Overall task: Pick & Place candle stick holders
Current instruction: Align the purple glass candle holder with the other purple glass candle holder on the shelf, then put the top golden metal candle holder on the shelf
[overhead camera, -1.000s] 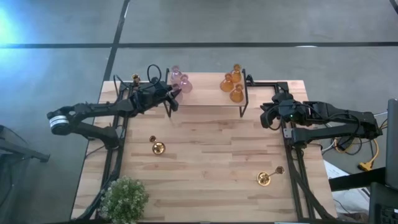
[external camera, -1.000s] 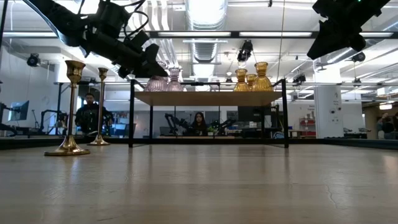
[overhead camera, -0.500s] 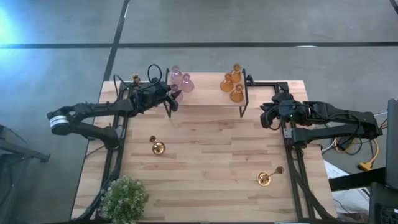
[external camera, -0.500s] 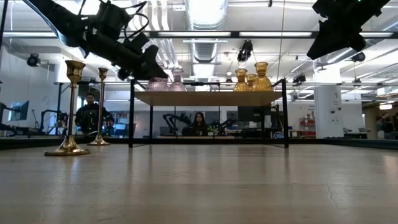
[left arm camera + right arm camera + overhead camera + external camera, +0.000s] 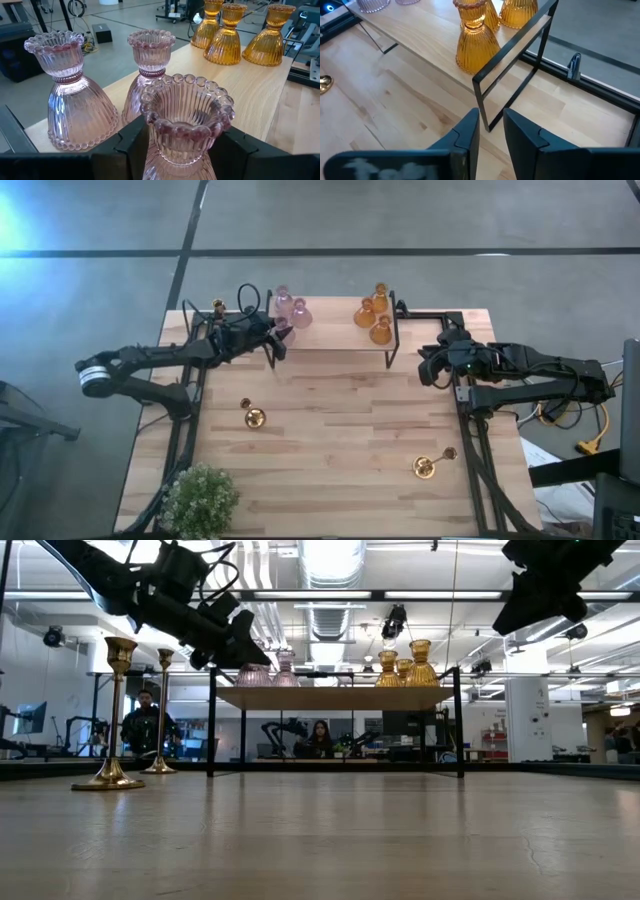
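Three pink glass holders are at the left end of a raised wooden shelf [image 5: 335, 332]. Two stand on it [image 5: 75, 100]. The third [image 5: 184, 117] is upright between the fingers of my left gripper [image 5: 282, 332], which is opening around it at the shelf's near left edge. Three amber holders [image 5: 372, 315] stand on the shelf's right end. Gold holders stand at the far left [image 5: 218, 307] and left of centre [image 5: 252, 416]. A third [image 5: 430, 465] is on the table at the near right. My right gripper [image 5: 430, 368] is open and empty, right of the shelf. My left gripper is letting go of the pink holder between its two fingers [image 5: 127, 145], around the narrow neck below the beaded cup [image 5: 170, 150]. The fingers come about level from the table's left. The holder is upright. Its base is hidden below the fingers, so I cannot tell whether it rests on the shelf.
The shelf has a black metal frame [image 5: 510, 55] with thin legs on the far half of the table. A green leafy plant [image 5: 200, 500] stands at the near left corner. Bare wood [image 5: 340, 430] lies between the gold holders. People sit in the room beyond [image 5: 320, 735].
My left gripper has stayed in place at the shelf's left end, opening around the pink holder, which has not moved. My right arm has kept still.
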You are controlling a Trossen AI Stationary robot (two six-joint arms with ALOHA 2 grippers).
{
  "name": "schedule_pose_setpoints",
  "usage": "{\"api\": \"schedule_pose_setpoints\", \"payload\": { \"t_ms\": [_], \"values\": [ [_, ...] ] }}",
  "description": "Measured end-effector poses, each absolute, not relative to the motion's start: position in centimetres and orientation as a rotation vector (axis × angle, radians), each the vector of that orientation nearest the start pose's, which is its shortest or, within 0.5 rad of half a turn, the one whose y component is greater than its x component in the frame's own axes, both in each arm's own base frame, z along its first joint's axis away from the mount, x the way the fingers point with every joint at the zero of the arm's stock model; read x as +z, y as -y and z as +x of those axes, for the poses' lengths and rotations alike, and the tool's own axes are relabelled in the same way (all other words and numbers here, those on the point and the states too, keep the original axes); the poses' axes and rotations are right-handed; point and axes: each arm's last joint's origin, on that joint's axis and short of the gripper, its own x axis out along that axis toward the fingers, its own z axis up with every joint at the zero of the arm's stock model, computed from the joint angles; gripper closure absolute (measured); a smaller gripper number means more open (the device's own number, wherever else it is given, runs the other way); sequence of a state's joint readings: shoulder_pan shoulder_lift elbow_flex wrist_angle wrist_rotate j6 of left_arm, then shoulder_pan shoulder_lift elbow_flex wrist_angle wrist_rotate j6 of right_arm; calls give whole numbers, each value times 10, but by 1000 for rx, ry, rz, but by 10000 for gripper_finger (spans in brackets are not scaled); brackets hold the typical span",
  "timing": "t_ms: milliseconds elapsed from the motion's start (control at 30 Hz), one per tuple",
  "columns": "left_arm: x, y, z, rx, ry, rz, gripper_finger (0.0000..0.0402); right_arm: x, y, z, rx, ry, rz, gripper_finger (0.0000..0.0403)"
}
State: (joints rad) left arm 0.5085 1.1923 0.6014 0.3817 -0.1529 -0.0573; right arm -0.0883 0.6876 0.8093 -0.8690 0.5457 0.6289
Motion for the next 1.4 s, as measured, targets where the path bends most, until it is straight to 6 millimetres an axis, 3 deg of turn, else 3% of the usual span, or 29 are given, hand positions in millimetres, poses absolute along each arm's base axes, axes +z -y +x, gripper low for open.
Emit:
{"api": "schedule_pose_setpoints", "payload": {
  "t_ms": [200,533,767,1033,1400],
  "values": [
    [242,-128,219,669,-194,-96,207,299,26,119,-801,-503,415,312],
    [243,-129,218,674,-189,-96,122,299,26,119,-800,-500,416,324],
    [260,-124,209,672,-122,-56,109,300,26,120,-797,-488,420,330],
    [295,-118,200,663,-3,-18,108,300,26,120,-796,-486,421,317],
    [380,-100,167,669,145,130,109,300,26,120,-797,-485,421,325]
  ]
}}
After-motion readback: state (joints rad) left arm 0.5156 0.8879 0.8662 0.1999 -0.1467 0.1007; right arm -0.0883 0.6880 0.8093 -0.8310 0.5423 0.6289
